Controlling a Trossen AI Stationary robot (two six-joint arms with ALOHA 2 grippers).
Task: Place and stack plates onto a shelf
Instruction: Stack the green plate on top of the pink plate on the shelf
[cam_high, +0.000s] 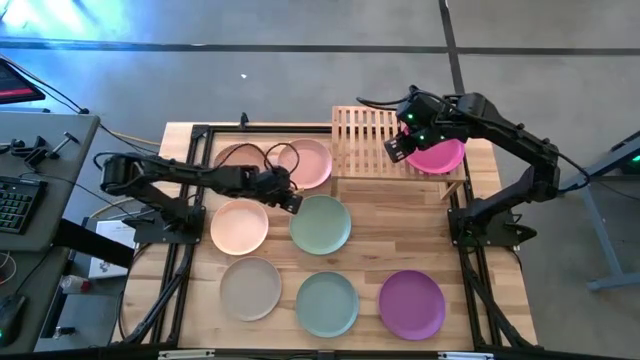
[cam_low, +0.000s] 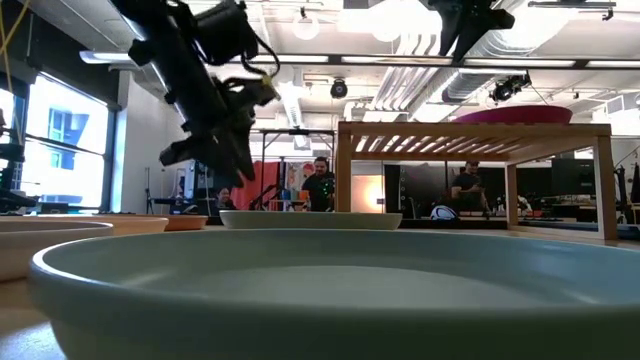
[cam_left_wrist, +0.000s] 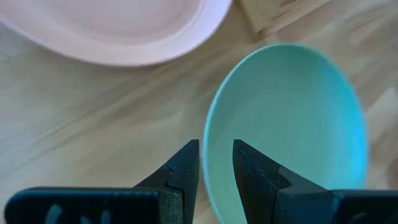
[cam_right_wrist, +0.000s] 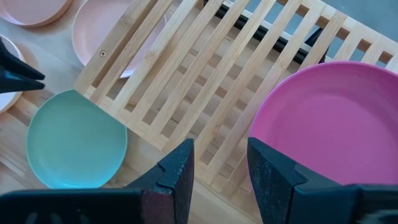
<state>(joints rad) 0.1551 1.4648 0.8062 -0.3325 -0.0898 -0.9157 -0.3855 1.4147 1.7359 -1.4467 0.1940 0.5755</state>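
Tabletop (cam_high: 400, 255): plank surface carrying the shelf and loose plates.

Shelf (cam_high: 365, 140): slatted rack at the far edge. It holds one plate, the magenta plate (cam_high: 437, 157), on the end under the right tool; the slats on the left tool's side are bare.

Loose plates: pink plate (cam_high: 310, 162) just behind the left tool; mint plate (cam_high: 321, 224) directly ahead of it; peach plate (cam_high: 239, 226) beside it; beige plate (cam_high: 250, 287), teal plate (cam_high: 327, 303) and purple plate (cam_high: 411, 303) along the near edge, well apart from both tools.

Left tool (cam_high: 291, 198): hangs just over the near rim of the mint plate, fingers spread, pinching nothing. The left wrist view shows the rim lining up with the gap.

Right tool (cam_high: 398, 150): over the shelf, beside the magenta plate, fingers spread, empty.

Judgement: the step in hand is picking up the mint plate. To do it well, lower until one finger goes under the lip and one inside, close squarely on the rim, lift level, and clear the pink plate and the shelf edge on the way.
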